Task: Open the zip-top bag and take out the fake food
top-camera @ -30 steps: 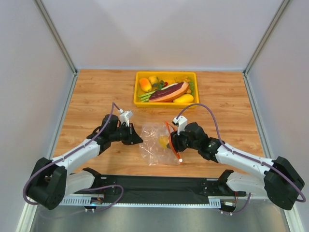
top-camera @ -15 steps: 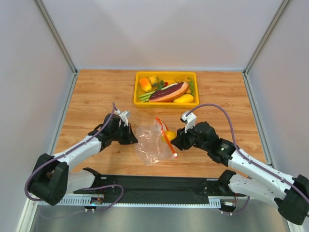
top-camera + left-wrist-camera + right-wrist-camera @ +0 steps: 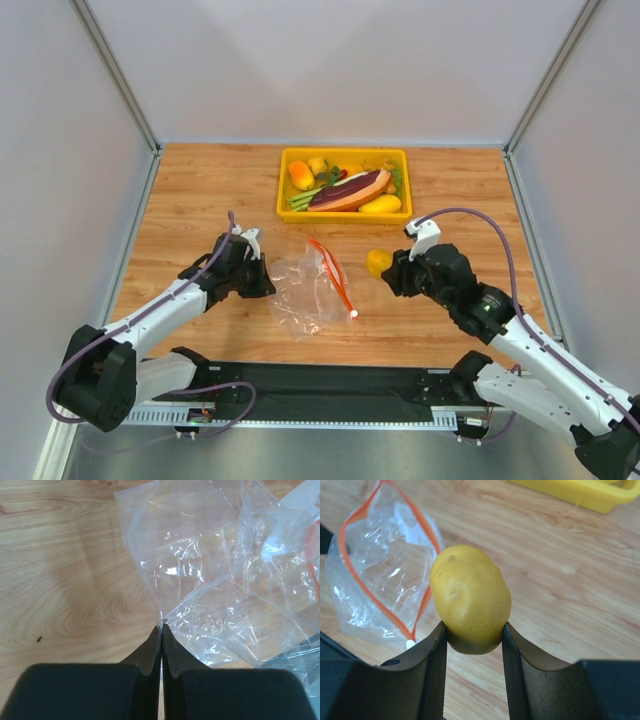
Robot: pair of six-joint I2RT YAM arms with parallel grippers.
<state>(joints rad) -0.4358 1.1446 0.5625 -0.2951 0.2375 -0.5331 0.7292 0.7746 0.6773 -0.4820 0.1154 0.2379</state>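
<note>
The right gripper (image 3: 473, 626) clamps the yellow fruit (image 3: 470, 597) by its lower end only, with most of the rounded body standing proud of the fingers. The likeliest fault is therefore the smooth toy squirting out during a quick swing and rolling off across the table (image 3: 200, 200). A release from too high could likewise bounce it out of the yellow bin (image 3: 345, 153) at the far side, where other toy pieces already lie. The left gripper (image 3: 161, 631) is fully closed on a thin fold at the edge of the zip-top bag (image 3: 210, 580). Such slick film could slide free, or the bag could be dragged if that arm moves. The bag lies crumpled on the wood between the two arms, its mouth open and its red-orange zip strip (image 3: 333, 272) looping up, and nothing coloured shows inside it. Compared with a second ago, the fruit has gone from the bag's mouth to well clear of it on the right. The right arm has pulled back and outward, and the bag and the left gripper have shifted a little to the left.
</note>
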